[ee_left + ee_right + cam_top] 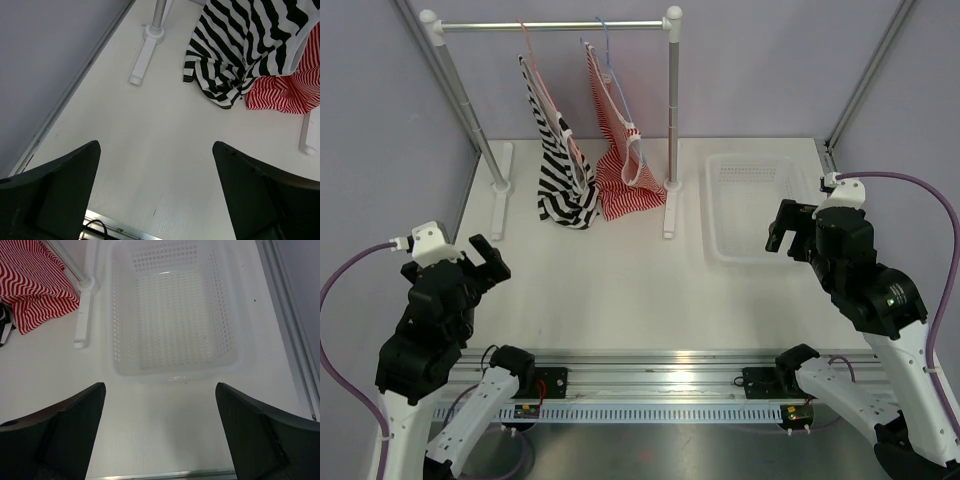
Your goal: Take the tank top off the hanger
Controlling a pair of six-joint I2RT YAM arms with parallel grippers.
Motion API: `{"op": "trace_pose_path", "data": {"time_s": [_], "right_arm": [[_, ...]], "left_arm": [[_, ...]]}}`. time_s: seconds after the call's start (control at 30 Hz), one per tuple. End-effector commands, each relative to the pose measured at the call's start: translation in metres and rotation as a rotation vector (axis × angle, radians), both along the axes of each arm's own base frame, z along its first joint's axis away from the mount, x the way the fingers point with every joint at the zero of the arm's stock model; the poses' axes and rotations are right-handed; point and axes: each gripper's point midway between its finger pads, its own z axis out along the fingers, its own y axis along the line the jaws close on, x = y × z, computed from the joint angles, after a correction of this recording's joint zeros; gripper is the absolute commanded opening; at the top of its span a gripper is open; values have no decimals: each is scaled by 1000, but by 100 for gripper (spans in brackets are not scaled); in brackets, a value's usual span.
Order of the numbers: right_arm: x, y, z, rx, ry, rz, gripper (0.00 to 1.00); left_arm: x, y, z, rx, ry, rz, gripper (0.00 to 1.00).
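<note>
While the tank top (560, 185) hangs on the hanger (528, 42), nothing yet done, left hand (488, 258) and right hand (780, 230) hover open, empty.

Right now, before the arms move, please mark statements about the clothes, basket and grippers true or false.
The tank top hangs left of the red-and-white top. True.
The tank top's lower edge lies on the table. True.
The left gripper is shut on the tank top. False: it is open, apart from it.
The basket holds a garment. False: it is empty.
The hanger is off the rail. False: it hangs on the rail.
</note>
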Motion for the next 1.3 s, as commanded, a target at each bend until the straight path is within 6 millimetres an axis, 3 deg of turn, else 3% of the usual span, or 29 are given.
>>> {"op": "trace_pose_path", "data": {"time_s": [0.0,0.2,0.33,0.4,0.43,0.47,0.57,0.6,0.63,0.67,0.7,0.8,0.87,0.9,0.93,1.0,1.03,1.07,1.13,1.2,1.27], "right_arm": [[6,5,7,21,-32,5,100],[9,20,6,55,-36,80,99],[11,37,6,104,-42,146,100],[13,48,4,130,-36,191,100],[13,51,4,143,-33,204,99],[12,56,3,156,-31,225,100],[10,64,3,180,-25,266,99],[9,66,2,188,-22,276,99],[8,71,3,204,-21,296,100],[7,74,1,215,-14,308,99],[6,78,1,226,-10,327,99],[3,90,0,266,2,384,99],[-3,98,-4,288,20,430,99],[-5,99,-4,294,23,434,99],[-8,100,-3,304,19,444,100],[-11,101,-7,316,27,451,99],[-15,104,-8,337,29,467,100],[-17,106,-8,346,32,478,100],[-22,109,-8,365,36,498,100],[-24,109,-13,366,50,501,99],[-27,110,-16,362,65,511,99]], "left_arm": [[1,-2,15,-14,-32,-12,99],[7,-10,27,-34,-33,-41,99],[21,-34,70,-100,-101,-142,99],[43,-49,77,-117,-60,-174,99],[48,-57,99,-140,-101,-207,99],[69,-68,96,-140,-54,-222,99],[92,-87,130,-173,-105,-280,99],[113,-95,125,-167,-64,-282,99],[123,-97,131,-165,-75,-279,99],[129,-96,152,-161,-119,-271,99],[152,-101,144,-141,-83,-255,99],[178,-95,176,-104,-160,-199,99],[207,-101,171,-72,-148,-192,99],[213,-103,182,-77,-180,-192,99],[234,-110,170,-69,-148,-187,99],[250,-114,176,-65,-165,-186,98],[257,-113,175,-61,-165,-167,96],[274,-118,162,-53,-134,-163,92],[285,-117,167,-56,-151,-149,80],[304,-120,157,-51,-147,-146,70],[315,-122,152,-53,-142,-150,66]]}}
